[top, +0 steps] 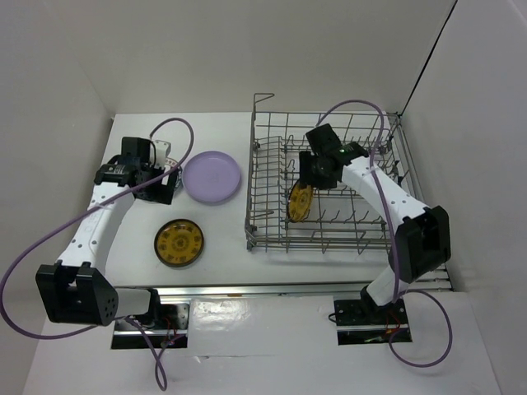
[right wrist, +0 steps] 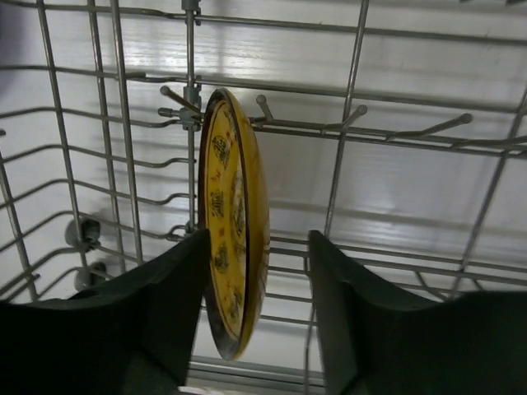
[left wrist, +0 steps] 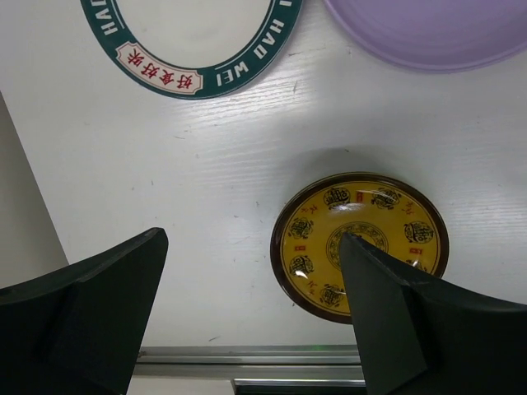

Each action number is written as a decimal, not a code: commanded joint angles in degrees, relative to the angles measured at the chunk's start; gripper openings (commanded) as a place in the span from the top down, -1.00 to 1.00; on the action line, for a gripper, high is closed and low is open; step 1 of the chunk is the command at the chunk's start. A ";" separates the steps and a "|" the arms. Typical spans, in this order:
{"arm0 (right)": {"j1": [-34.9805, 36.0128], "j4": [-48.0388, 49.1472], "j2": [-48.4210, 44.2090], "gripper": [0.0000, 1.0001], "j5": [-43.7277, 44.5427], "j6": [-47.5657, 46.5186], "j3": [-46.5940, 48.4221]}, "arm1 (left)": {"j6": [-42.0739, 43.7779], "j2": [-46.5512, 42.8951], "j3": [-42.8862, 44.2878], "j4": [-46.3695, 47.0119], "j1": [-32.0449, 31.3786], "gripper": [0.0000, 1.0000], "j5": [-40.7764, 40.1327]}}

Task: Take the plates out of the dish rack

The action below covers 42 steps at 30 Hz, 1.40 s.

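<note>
The grey wire dish rack (top: 346, 234) stands at the right. One yellow-gold plate (top: 300, 202) stands upright on edge between its tines. My right gripper (top: 307, 183) reaches into the rack, open. In the right wrist view its fingers straddle that plate (right wrist: 235, 230); the left finger is close to the face, the right one apart. My left gripper (top: 158, 188) is open and empty above the table (left wrist: 251, 239). On the table lie a lavender plate (top: 212, 176), a second yellow-gold plate (top: 179, 243) and, in the left wrist view, a white plate with a dark lettered rim (left wrist: 198, 49).
The rack's wire loop (top: 263, 100) rises at its far left corner. Rows of tines (right wrist: 362, 123) and side wires (right wrist: 191, 49) surround the standing plate. White walls close in the table at left, back and right. A metal rail (top: 288, 290) runs along the near edge.
</note>
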 commanded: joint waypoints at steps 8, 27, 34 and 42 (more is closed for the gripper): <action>-0.89 -0.98 2.60 1.00 -0.71 1.39 2.64 | -4.16 -0.67 1.07 0.49 -0.09 -0.99 -2.67; 11.39 11.07 -5.22 1.00 6.72 -5.81 25.43 | -0.82 -3.57 11.34 -4.77 3.16 -0.99 23.94; 18.79 28.80 5.14 1.00 -15.45 -4.67 23.12 | 2.78 -5.25 15.49 -7.59 5.01 -0.99 44.42; 21.78 36.45 9.81 1.00 -26.80 -3.00 23.58 | 0.06 -5.25 13.39 -5.32 5.01 -0.99 40.77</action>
